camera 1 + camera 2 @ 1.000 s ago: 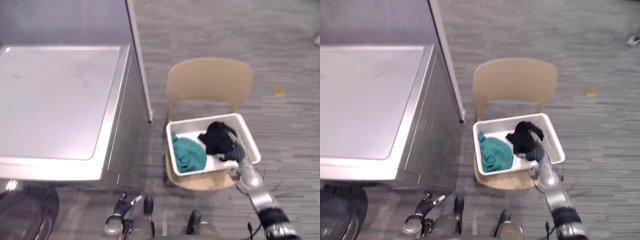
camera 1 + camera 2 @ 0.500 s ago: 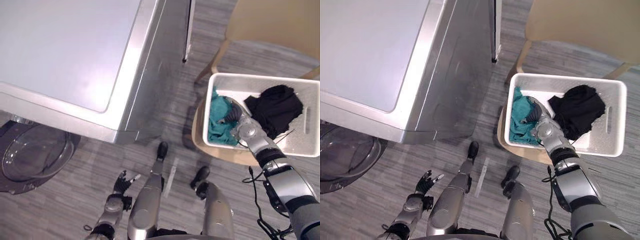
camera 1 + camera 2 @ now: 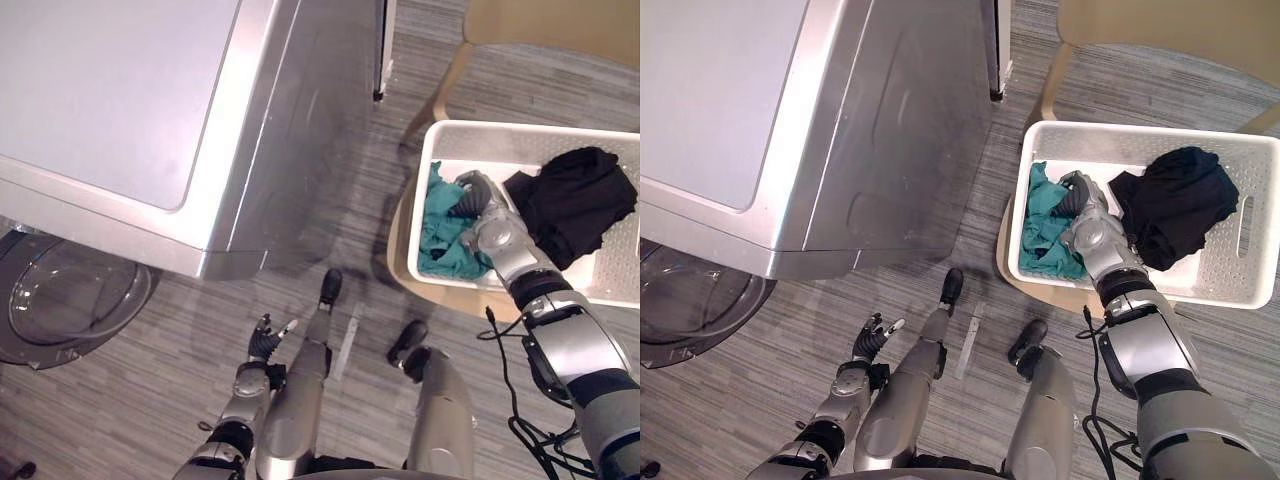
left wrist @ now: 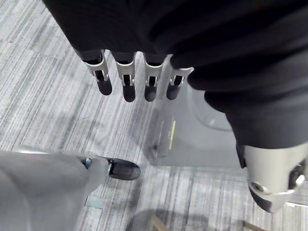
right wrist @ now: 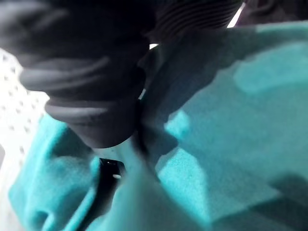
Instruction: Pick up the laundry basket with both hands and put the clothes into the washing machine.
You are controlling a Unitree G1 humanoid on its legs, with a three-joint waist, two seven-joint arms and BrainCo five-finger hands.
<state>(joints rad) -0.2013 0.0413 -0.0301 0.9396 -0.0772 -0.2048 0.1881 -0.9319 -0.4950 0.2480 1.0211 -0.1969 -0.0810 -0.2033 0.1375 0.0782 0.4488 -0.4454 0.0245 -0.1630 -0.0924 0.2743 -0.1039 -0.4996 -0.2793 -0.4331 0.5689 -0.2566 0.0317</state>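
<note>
Presently, the white laundry basket [image 3: 520,128] sits on the seat of a tan chair [image 3: 540,20] at 3 o'clock in the head views, not lifted. Contents: a teal garment [image 3: 440,235] on the side toward 9 o'clock and a black garment [image 3: 575,200] on the side toward 3 o'clock. The right robot hand [image 3: 472,198] is down inside the basket, pressed into the teal garment (its grip is buried in cloth, so whether it pinches anything cannot be told). The left robot hand [image 3: 268,338] hangs at 7 o'clock above the grey floor [image 3: 150,400], spread and relaxed, holding nothing. The washing machine [image 3: 120,110] occupies 10 o'clock, its round door [image 3: 70,300] swung open at 8 o'clock.
</note>
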